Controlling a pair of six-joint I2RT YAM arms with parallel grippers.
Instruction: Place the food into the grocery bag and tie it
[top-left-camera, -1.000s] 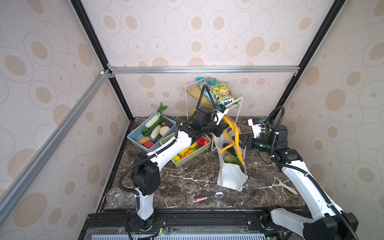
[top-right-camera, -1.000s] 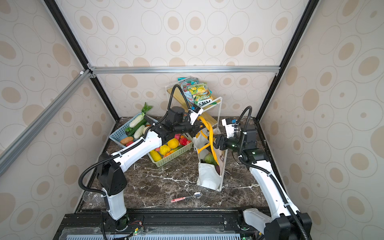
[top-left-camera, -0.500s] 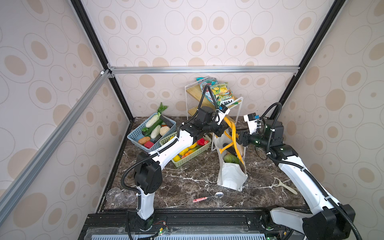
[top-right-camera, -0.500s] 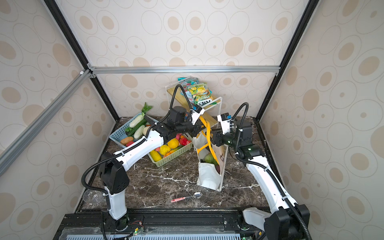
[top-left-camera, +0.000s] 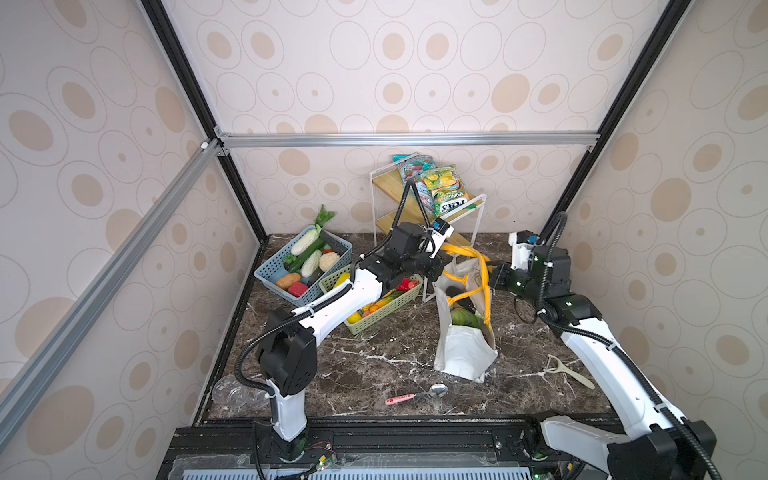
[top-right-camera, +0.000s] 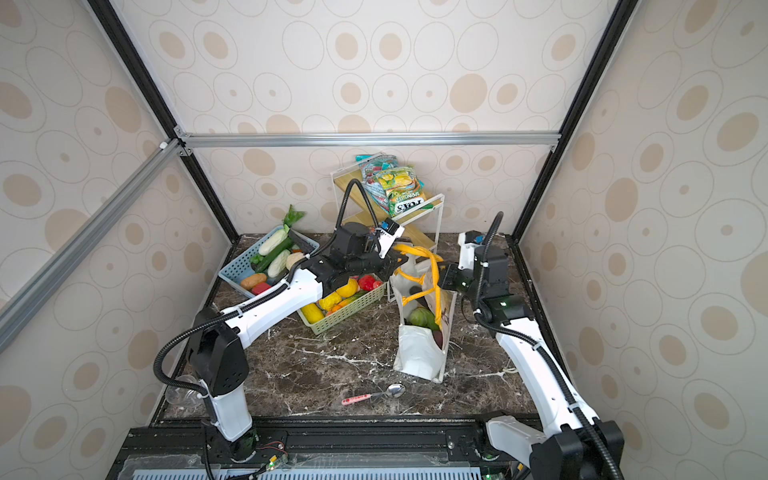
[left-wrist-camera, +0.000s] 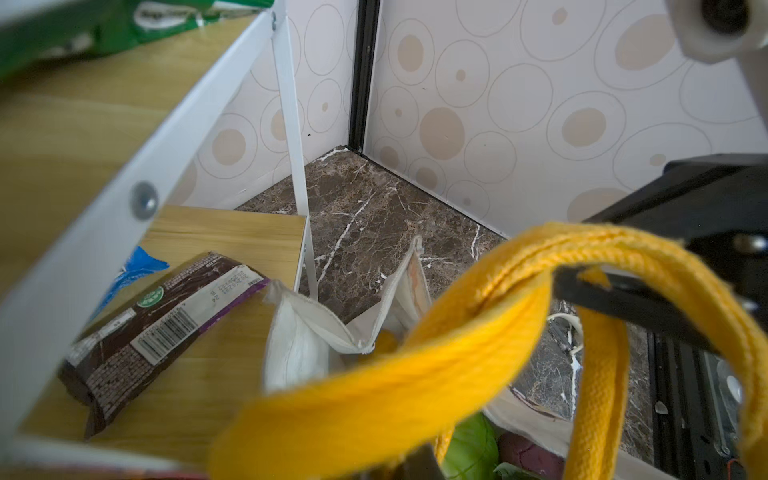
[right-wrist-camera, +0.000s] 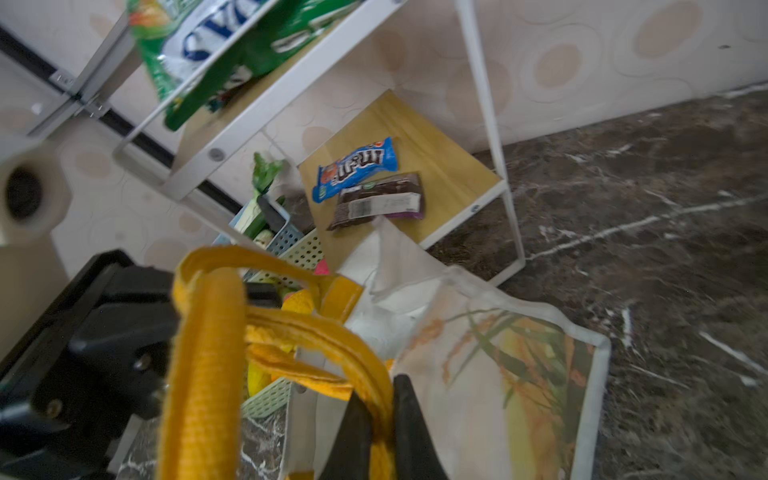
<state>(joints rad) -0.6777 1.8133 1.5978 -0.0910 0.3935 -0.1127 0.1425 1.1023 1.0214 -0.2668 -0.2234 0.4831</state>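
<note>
Right of centre, on the dark marble surface (top-left-camera: 365, 365): white fabric grocery bag (top-left-camera: 463, 357), green toy vegetable (top-left-camera: 462, 318) inside. Above it, yellow strap handles (top-left-camera: 484, 291) stretched sideways between left claw (top-left-camera: 442, 261) and right claw (top-left-camera: 493, 275), both clamped shut on them.

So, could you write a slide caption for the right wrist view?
Right jaws shut on a yellow handle of the grocery bag, snack packs on the rack behind.

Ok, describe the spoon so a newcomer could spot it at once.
On the dark marble table, find the standing white grocery bag. The spoon lies just in front of it, near the front edge. Unlike the cream peeler further right, it has a pink handle.
</note>
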